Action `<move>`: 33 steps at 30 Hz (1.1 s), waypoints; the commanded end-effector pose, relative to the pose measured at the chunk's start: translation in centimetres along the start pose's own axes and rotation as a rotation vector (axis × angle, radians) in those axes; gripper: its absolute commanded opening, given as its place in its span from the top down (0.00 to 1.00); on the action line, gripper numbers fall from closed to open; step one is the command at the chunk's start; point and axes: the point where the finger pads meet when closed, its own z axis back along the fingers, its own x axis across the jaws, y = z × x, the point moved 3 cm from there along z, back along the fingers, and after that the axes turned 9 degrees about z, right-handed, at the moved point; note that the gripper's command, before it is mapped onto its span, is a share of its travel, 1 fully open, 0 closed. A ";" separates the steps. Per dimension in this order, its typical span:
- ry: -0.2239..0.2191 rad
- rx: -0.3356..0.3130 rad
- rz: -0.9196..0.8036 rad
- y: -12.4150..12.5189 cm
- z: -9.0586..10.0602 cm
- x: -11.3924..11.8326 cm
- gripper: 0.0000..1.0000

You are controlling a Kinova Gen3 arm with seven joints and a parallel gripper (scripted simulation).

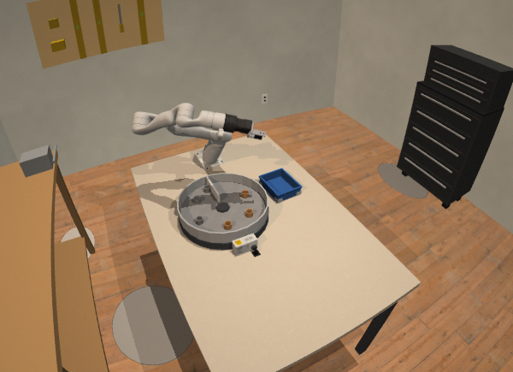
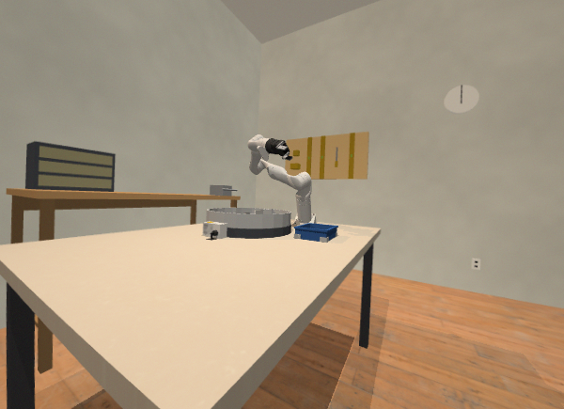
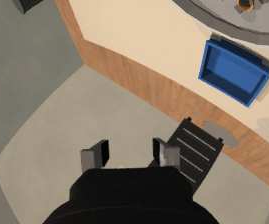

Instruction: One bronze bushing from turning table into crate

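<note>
The round grey turning table (image 1: 214, 236) (image 2: 263, 219) (image 3: 211, 26) stands on the work table. It carries one bronze bushing (image 1: 244, 195) at its back right, another bronze bushing (image 1: 249, 215) at the right and a third bronze bushing (image 1: 227, 227) at the front. One grey bushing (image 1: 199, 221) lies at its front left, and two more grey ones lie farther back. The blue crate (image 1: 280, 185) (image 2: 316, 232) (image 3: 235, 72) is empty, beside the turning table. My gripper (image 1: 262, 135) (image 2: 288, 156) (image 3: 130, 148) is open and empty, high above the table's back, pointing sideways, away from the bushings.
A pale upright blade (image 1: 213, 189) stands inside the turning table near the hub (image 1: 222, 207). The turning table's high wall runs all round. A white control box (image 1: 244, 245) (image 2: 214, 229) stands at its front. A black tool cabinet (image 1: 445, 128) (image 3: 195, 150) stands on the floor far off.
</note>
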 end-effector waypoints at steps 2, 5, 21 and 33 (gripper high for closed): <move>0.027 0.013 -0.007 -0.5 2.3 -0.1 0.00; 0.027 0.013 -0.007 -0.5 2.3 -0.1 0.00; -0.147 0.151 -0.018 -0.9 2.2 -0.5 0.00; -0.313 0.281 -0.031 -1.5 2.2 -0.9 0.00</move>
